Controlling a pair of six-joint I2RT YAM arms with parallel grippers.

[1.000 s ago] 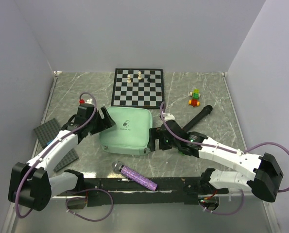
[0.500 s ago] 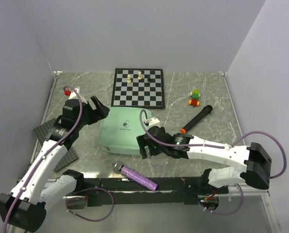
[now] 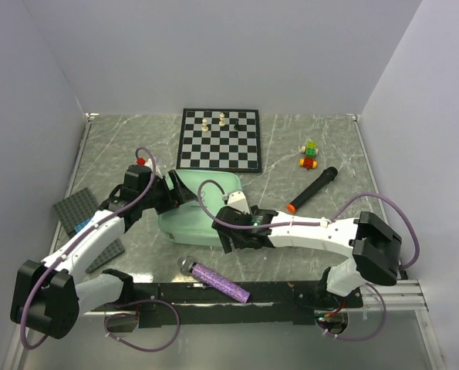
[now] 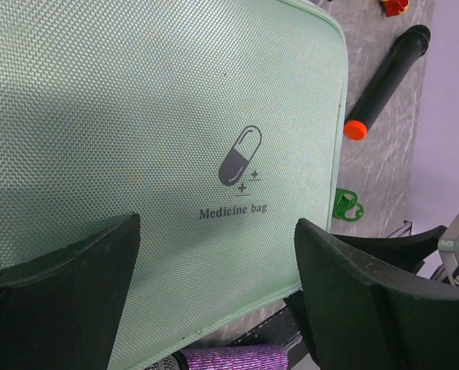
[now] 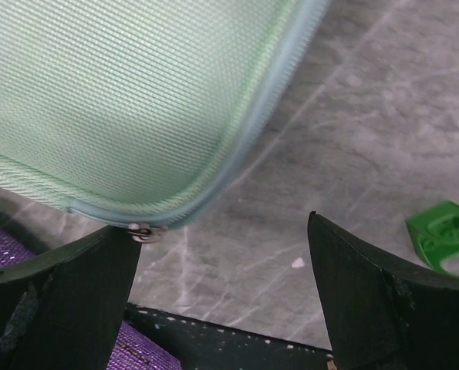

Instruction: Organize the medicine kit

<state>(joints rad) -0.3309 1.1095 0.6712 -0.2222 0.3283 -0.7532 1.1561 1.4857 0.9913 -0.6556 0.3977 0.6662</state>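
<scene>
- The medicine kit (image 3: 197, 220) sits closed mid-worktop; only our left wrist view reads "Medicine bag".
- Our left gripper (image 4: 214, 258) gapes over its lid; our right gripper (image 5: 217, 270) gapes at its near corner, beside the zip pull (image 5: 142, 231).
- A purple tube (image 3: 217, 281) lies toward the near edge.

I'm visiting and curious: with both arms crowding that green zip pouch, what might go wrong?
The open right fingers straddle a corner of the mint-green fabric zip case; closing might miss the small metal zipper pull. The open left fingers might shove the case toward the purple glitter tube.
</scene>
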